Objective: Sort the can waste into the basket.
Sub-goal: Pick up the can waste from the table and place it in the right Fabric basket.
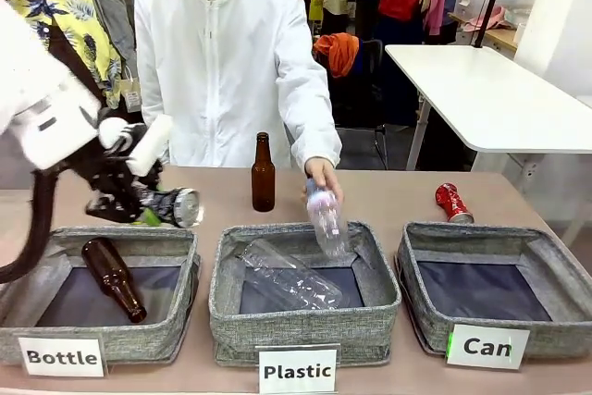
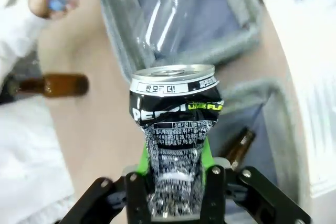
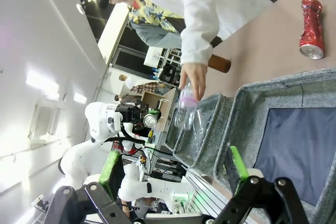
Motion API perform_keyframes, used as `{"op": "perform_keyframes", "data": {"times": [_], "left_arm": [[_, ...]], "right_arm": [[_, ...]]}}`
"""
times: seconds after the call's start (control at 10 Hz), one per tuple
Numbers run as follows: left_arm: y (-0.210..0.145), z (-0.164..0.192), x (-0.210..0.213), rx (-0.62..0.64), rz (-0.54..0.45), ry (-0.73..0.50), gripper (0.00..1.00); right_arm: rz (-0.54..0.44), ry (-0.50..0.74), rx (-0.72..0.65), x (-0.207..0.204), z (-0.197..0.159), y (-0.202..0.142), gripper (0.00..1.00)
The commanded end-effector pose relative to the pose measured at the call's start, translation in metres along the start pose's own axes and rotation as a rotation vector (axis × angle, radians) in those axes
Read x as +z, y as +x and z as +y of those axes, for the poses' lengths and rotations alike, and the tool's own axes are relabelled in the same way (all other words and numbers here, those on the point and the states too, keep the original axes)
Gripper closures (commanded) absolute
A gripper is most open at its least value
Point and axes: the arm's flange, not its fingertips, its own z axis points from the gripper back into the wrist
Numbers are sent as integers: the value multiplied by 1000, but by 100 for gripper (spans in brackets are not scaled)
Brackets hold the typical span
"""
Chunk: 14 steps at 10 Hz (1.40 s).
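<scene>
On the worktop (image 1: 388, 196), the grey basket labelled "Can" (image 1: 555, 335) sits straight ahead of my right claw (image 3: 174, 165), whose jaws stand wide apart with nothing between them, and well off to the right of my left claw (image 1: 153, 210). My left claw is clenched on the crushed black-and-silver can (image 2: 176, 108), holding it in the air, shiny end pointing away from the claw. The red can (image 1: 453, 202) lies just beyond the basket's far rim from my right claw.

left bin (image 1: 139, 339): "bottle" | middle bin (image 1: 305, 326): "plastic" | basket (image 1: 555, 335): "can" | black can (image 2: 176, 124): "pepsi", "lime"
</scene>
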Motion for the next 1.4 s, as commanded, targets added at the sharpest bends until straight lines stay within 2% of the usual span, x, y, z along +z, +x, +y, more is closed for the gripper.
{"op": "perform_keyframes", "data": {"times": [0.0,0.2,0.3,0.4,0.9,1.1,1.2,1.3], "left_arm": [[0,9,15,69,-59,8,60],[-37,-31,36,120,-227,66,60],[-44,-48,42,155,-191,106,60],[-51,-59,48,164,-206,129,60],[-41,-54,39,122,-167,81,60],[-15,-27,29,49,-212,117,60],[14,-6,18,29,-230,125,60],[51,22,3,37,-237,69,60]], "right_arm": [[-13,15,26,-1,0,1,0],[-13,15,26,-1,0,1,0],[-13,15,26,-1,0,1,0],[-13,15,26,-1,0,1,0],[-13,15,26,-1,0,1,0],[-13,15,26,-1,0,1,0],[-13,15,26,-1,0,1,0],[-13,15,26,-1,0,1,0]]}}
